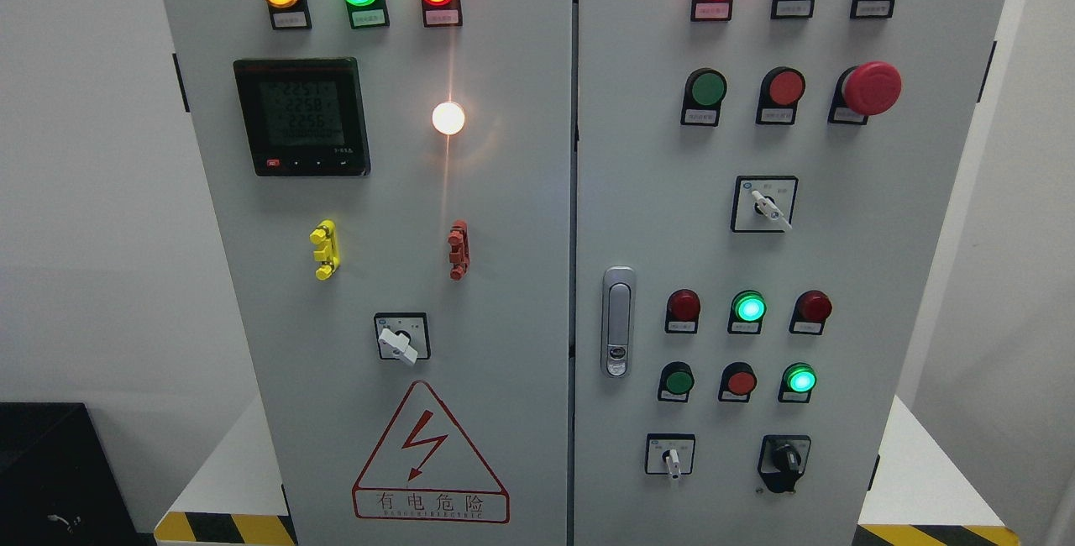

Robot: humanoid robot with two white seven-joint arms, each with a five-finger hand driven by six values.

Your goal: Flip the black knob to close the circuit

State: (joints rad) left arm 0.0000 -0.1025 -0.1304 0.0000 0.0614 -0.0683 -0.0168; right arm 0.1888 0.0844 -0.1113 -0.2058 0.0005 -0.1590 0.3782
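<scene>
Plain white walls [84, 193] stand on both sides of the tall grey metal cabinet [521, 277], the right-hand wall [1025, 235] in softer shade. The cabinet sits on a low white platform [920, 470] whose front edge carries yellow-and-black hazard striping [227, 527] at both lower corners. A black box-like object [50, 470] fills the lower left corner beside the platform. A bright glare spot [448, 118] from a lamp shines on the cabinet's left door.
</scene>
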